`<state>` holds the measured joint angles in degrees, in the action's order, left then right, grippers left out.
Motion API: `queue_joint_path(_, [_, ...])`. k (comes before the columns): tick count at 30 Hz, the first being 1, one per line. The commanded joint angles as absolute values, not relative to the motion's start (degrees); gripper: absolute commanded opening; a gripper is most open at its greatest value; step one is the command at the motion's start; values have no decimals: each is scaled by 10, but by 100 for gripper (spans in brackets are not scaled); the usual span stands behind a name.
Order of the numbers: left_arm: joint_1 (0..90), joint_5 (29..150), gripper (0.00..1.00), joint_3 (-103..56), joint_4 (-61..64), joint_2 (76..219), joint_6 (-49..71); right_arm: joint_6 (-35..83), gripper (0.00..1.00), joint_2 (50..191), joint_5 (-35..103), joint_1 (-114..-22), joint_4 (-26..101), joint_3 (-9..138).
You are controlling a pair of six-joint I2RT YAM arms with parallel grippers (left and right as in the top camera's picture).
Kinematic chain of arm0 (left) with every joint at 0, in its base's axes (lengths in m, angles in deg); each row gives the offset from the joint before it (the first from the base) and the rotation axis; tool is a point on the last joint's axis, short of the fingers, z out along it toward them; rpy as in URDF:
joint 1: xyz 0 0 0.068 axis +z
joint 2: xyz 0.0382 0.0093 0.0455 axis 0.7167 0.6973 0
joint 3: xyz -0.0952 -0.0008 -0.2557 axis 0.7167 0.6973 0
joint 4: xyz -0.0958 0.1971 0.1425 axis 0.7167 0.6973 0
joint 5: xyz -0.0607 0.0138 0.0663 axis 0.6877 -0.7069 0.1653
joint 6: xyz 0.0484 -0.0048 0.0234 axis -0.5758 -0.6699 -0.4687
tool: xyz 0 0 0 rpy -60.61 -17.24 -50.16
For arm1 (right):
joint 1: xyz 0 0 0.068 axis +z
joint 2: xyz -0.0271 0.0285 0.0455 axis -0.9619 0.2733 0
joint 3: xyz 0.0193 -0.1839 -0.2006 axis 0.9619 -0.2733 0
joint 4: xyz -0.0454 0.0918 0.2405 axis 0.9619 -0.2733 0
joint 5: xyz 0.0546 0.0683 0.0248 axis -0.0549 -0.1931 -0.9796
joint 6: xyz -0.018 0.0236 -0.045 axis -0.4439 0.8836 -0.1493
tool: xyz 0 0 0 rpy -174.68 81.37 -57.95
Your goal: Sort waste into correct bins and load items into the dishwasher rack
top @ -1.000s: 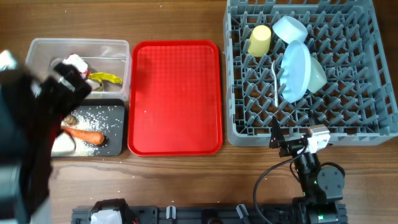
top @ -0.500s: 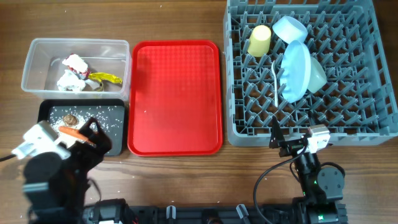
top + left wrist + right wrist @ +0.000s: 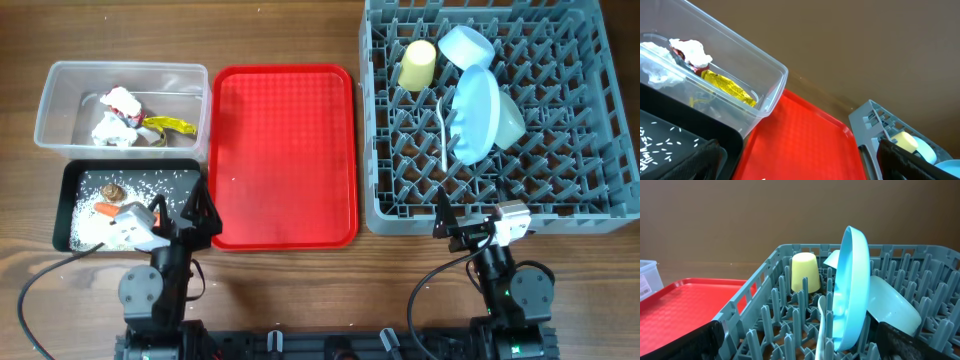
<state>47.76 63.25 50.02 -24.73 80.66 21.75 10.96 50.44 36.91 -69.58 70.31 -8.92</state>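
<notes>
End effectors both spread wide, gripping nothing. Left end effector [image 3: 182, 210] hovers by the black tray's [image 3: 75, 180] near right corner; right end effector [image 3: 455, 222] sits at the rack's [image 3: 590, 190] near edge. Cup [image 3: 417, 63], plate [image 3: 476, 115], blue bowl [image 3: 466, 45], green bowl [image 3: 508, 120] and spoon [image 3: 443, 125] are in the rack. Carrot [image 3: 106, 210] and rice [image 3: 140, 185] are in the black tray; wrappers [image 3: 168, 125] and paper [image 3: 110, 132] are in the tub [image 3: 60, 80]. Red tray [image 3: 280, 150] lies between on the desk [image 3: 300, 290].

Bright, even lighting; soft shadows, mostly sharp.
</notes>
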Motion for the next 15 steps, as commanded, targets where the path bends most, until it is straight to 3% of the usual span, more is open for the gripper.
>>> queue_joint_path(1, [475,633,100,531,-251,779,215,118,100,500,372,-699,705,-90])
queue_joint_path(7, [473,631,100,546,-253,757,200,118,100,500,372,-699,705,-90])
queue_joint_path(15, [399,626,100,546,-253,757,-155,118,100,500,372,-699,705,-90])
